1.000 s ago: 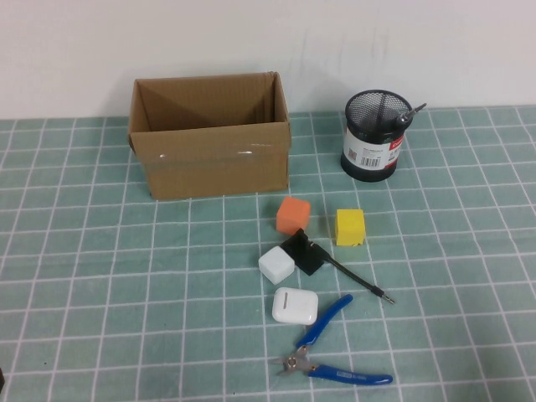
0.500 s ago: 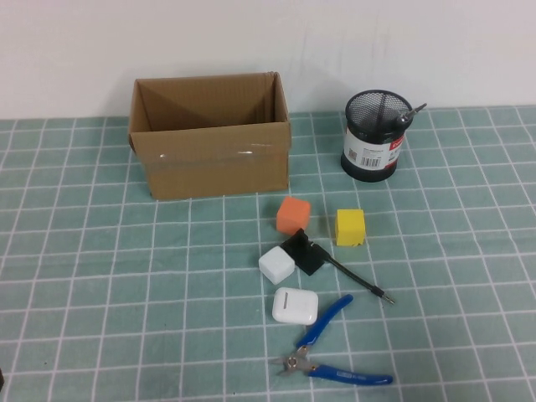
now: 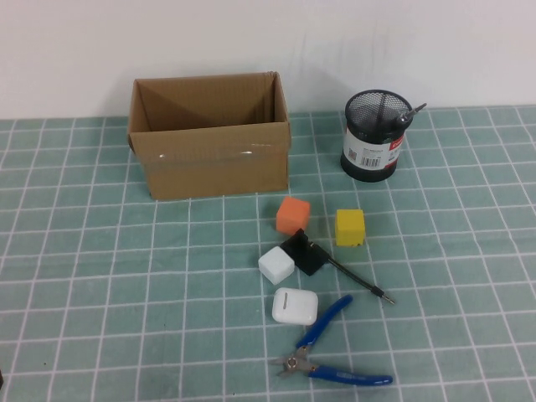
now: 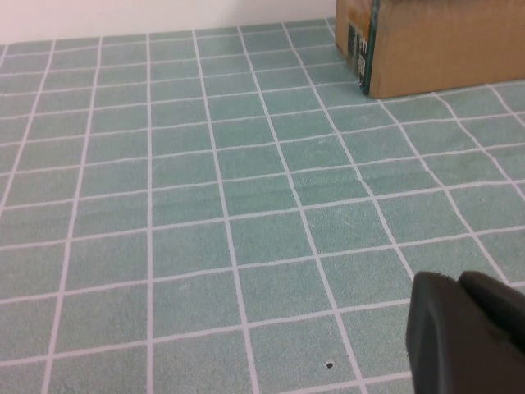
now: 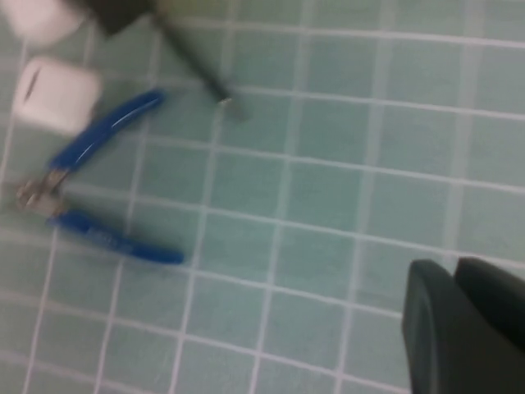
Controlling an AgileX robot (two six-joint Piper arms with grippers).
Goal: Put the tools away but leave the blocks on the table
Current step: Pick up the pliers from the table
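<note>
The tools lie spread on the table [image 3: 75, 276], none of them in my grip. The blue-handled pliers [image 3: 331, 347] lie nearest my side, handles splayed apart, just beside a white earbud case [image 3: 294, 306]. The thin black screwdriver [image 3: 356, 283] lies slanted with its metal tip pointing toward my right, its other end against a black angular piece [image 3: 303, 251] that touches the white block [image 3: 276, 265]. The orange block [image 3: 293, 215] and yellow block [image 3: 350, 227] sit apart from each other just beyond. A third tool's handle [image 3: 408, 116] pokes up out of the black mesh cup [image 3: 373, 134] at the far right, and an open cardboard box [image 3: 209, 134] stands to the cup's left.

My left gripper [image 4: 472, 336] has its jaws pressed together with nothing between them; it hangs above bare mat, with a corner of the box well ahead of it. My right gripper [image 5: 463, 328] is likewise closed and holds nothing, hovering over the mat on my right side, with the pliers [image 5: 94, 176], the earbud case [image 5: 53, 94] and the screwdriver tip [image 5: 225, 100] well apart from it.
</note>
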